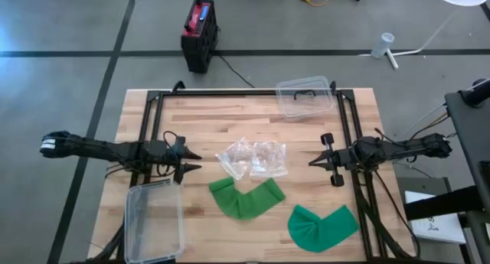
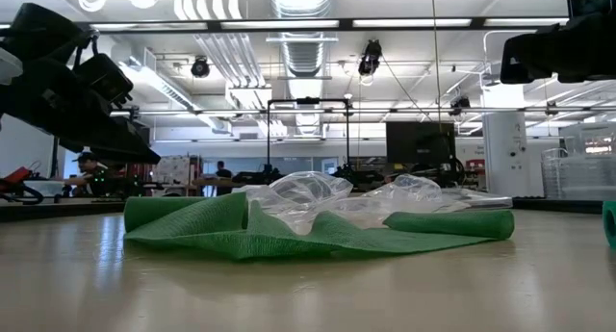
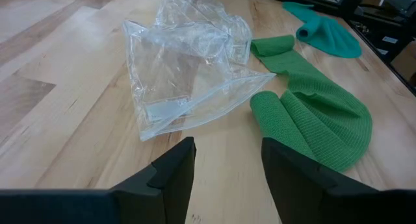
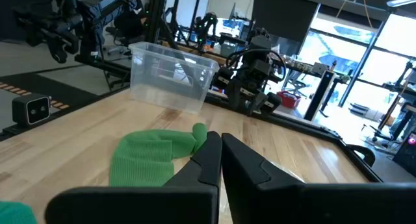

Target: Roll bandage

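A green bandage (image 1: 246, 197) lies unrolled and bent into a V flat on the wooden table, near its middle; it also shows in the low view (image 2: 241, 228). My left gripper (image 1: 197, 161) hangs open at the left, pointing toward the crumpled clear plastic bags (image 1: 251, 158). Its fingers (image 3: 175, 175) hold nothing, and the bandage (image 3: 305, 113) lies ahead of them. My right gripper (image 1: 311, 163) hangs shut and empty at the right, short of the bags; ahead of it (image 4: 218, 152) lies the bandage (image 4: 153, 156).
A second, teal bandage (image 1: 321, 226) lies flat at the near right. One clear plastic box (image 1: 306, 96) stands at the far edge, another (image 1: 155, 218) at the near left. Bare wood lies between each gripper and the bags.
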{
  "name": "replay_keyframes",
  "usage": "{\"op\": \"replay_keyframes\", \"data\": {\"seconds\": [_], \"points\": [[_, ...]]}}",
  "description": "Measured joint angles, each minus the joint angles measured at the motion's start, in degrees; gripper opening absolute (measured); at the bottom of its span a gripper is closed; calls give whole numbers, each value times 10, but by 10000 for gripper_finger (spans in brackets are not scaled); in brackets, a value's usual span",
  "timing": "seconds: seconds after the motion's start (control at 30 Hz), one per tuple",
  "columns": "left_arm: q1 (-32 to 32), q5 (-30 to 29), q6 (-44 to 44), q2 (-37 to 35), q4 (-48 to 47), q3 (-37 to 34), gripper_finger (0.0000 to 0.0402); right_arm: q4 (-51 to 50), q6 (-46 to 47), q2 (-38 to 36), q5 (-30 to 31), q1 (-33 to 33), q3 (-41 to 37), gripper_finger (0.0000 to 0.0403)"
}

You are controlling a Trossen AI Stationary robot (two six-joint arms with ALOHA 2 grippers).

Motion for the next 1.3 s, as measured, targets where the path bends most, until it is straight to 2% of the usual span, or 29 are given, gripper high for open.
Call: {"op": "replay_keyframes", "data": {"seconds": [0.33,0.47,0.57,0.63,0.73,0.8,0.93,1.17,1.3], "points": [[0,0,7,0,0,0,171,0,0,0,0,0,0,7],[1,-12,206,0,4,0,171,0,0,0,0,0,0,7],[1,-15,319,0,17,0,171,0,0,0,0,0,0,7],[1,-15,354,0,22,0,171,0,0,0,0,0,0,7],[1,-31,360,0,43,0,171,0,0,0,0,0,0,7],[1,-50,353,0,90,0,171,2,-2,0,0,0,0,7],[2,-50,297,0,262,0,171,9,13,0,0,0,0,7],[2,-50,185,0,565,0,171,21,175,0,0,0,0,7],[2,-50,155,1,680,0,171,62,281,0,0,0,0,7]]}}
